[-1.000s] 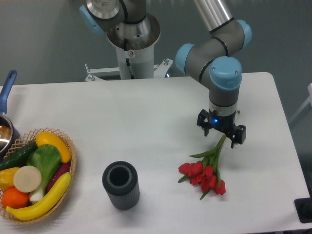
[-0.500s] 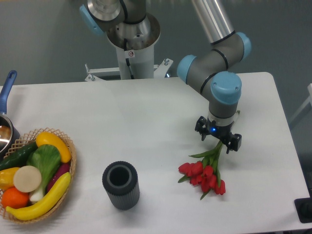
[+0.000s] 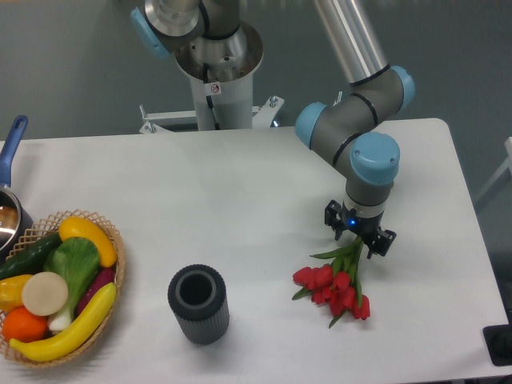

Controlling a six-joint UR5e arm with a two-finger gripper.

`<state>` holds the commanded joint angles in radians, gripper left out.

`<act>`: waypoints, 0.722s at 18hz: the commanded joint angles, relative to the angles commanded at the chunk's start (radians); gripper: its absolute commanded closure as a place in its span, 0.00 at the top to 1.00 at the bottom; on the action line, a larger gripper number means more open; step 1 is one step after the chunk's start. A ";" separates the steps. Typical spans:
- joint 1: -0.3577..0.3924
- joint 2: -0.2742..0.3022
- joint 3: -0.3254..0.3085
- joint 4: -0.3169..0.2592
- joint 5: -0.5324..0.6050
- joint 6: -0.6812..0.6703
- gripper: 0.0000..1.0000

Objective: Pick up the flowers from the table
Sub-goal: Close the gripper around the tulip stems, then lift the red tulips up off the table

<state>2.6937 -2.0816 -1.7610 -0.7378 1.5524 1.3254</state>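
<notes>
The flowers [image 3: 334, 289], a small bunch of red blooms on thin green stems with narrow leaves, lie on the white table [image 3: 240, 208] at the front right. My gripper [image 3: 358, 240] points straight down over the upper ends of the stems, low near the tabletop, its fingers on either side of the stems. The jaws stand apart with the stems between them. The stem tips are hidden behind the gripper body.
A dark grey ribbed cylinder cup [image 3: 198, 304] stands upright at the front centre. A wicker basket [image 3: 112, 276] with vegetables and fruit sits at the front left. A pot with a blue handle [image 3: 10, 156] is at the left edge.
The gripper has come down and shifted slightly toward the front, from above the stems to straddling their upper ends. The flowers have not moved.
</notes>
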 joint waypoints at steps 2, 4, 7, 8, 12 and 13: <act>0.000 0.021 -0.003 0.000 0.001 -0.011 0.00; 0.000 0.047 -0.003 -0.003 0.005 -0.014 0.00; 0.005 0.090 -0.002 -0.011 0.003 -0.014 0.00; 0.014 0.104 -0.002 -0.014 0.003 -0.014 0.00; 0.029 0.152 0.009 -0.031 0.003 -0.012 0.00; 0.041 0.155 0.021 -0.047 0.003 -0.011 0.00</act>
<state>2.7350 -1.9267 -1.7397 -0.7852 1.5555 1.3146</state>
